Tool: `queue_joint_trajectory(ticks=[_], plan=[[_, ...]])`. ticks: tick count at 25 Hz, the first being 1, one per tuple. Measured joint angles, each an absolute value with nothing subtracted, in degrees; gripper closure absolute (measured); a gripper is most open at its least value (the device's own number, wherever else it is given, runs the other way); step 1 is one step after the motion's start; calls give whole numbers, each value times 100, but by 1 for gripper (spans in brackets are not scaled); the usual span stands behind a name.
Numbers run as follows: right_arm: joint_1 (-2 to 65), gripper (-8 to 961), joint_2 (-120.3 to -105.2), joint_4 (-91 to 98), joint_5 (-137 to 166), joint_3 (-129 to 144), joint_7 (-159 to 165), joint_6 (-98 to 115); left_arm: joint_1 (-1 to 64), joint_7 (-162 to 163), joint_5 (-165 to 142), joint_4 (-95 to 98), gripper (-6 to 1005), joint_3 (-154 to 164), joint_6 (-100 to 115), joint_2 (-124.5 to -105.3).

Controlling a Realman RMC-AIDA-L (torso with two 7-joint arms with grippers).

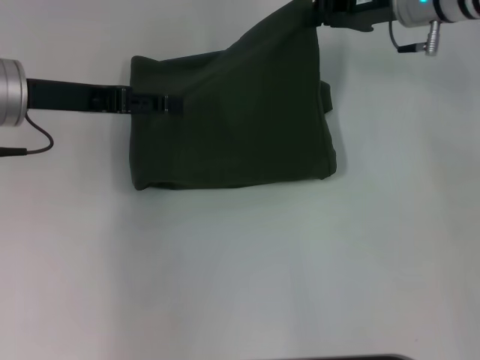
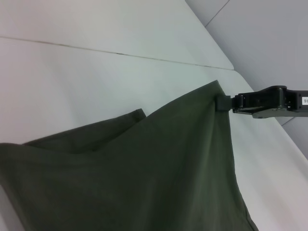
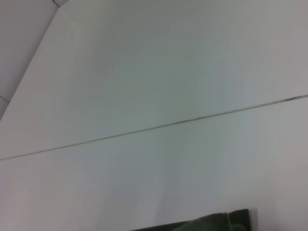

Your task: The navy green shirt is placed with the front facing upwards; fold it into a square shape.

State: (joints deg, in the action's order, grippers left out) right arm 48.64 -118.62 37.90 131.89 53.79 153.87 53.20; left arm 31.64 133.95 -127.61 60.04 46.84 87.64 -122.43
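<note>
Olive cotton, soft and light, the shirt [image 1: 232, 124] sags on the pale surface [image 1: 240, 270]. Left jaws [image 1: 174, 104] are closed on its near side edge. Beyond them, right jaws [image 1: 319, 19] pinch its far corner aloft; grip hems, not slack middle.

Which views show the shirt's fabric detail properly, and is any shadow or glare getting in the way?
Head view: the navy green shirt reads as a near-black mass, folds barely visible, with only a thin shadow along its lower edge on the white table. Left wrist view: even light, creases clear, right gripper sharp. Right wrist view: almost all table, no glare.
</note>
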Motion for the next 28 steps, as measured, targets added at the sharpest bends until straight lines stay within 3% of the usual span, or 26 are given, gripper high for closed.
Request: queue_joint_trajectory(ticks=[13, 18, 24, 28], plan=[[4884, 832, -11741, 3624, 13226, 5368, 15448, 5270, 3148, 13372, -12761, 6003, 152, 4675, 8762, -12243], [4837, 636, -11693, 3696, 13187, 5331, 15448, 5305, 3164, 13363, -12747, 6003, 152, 4675, 8763, -12248], [4891, 495, -11589, 4045, 12644, 5191, 15396, 5774, 3262, 13347, -12681, 6055, 152, 4646, 8752, -12168], [4947, 437, -11595, 4341, 12316, 5241, 15357, 6180, 3406, 13327, -12634, 5972, 152, 4629, 8798, -12108]])
